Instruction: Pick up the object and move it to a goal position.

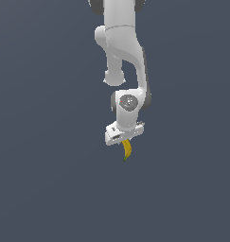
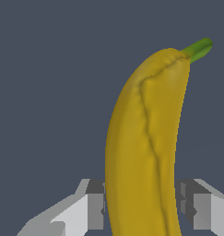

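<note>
The gripper (image 1: 125, 140) is clamped on the banana (image 1: 127, 150), its two fingers (image 2: 95, 205) pressing against opposite flanks of the fruit near one end. The banana sticks out to the front of the gripper, with its green tip (image 2: 198, 48) at the far end, pointing away from the gripper. The hold is taken across the narrow thickness, in my judgement because that is the only span a slim curved body offers between parallel pads. The free length projects well clear of the gripper, which suits carrying toward a goal; no goal marker is visible. No brand, label or legible writing appears on the arm (image 1: 121, 52) or the fruit.
</note>
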Tool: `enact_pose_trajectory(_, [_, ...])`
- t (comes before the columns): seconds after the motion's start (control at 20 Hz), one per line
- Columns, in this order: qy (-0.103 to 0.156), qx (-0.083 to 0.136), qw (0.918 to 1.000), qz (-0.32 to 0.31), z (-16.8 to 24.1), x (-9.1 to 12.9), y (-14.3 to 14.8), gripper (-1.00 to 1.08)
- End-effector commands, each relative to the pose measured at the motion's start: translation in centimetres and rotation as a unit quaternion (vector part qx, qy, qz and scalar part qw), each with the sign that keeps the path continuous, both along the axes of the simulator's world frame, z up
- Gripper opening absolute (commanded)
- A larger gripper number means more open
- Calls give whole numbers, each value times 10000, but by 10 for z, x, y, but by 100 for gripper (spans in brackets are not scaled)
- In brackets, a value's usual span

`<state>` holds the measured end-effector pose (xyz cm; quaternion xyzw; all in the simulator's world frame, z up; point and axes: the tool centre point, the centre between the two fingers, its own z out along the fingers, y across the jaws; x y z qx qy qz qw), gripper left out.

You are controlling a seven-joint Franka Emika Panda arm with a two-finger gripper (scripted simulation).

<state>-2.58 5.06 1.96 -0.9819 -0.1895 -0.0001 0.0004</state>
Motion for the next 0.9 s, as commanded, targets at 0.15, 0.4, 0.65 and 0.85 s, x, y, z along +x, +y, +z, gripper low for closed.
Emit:
enact_pose_trajectory(0.15, [0,-4,10000,-13,-1,0,-2,-100])
enact_pose_trajectory(0.4, [-5,0,10000,7,1,0,0,-100])
enact_pose_trajectory(0.65, [-5,0,10000,7,13,0,1,-100])
enact_pose_trajectory(0.85, [-5,0,10000,7,34,-1,2,-100])
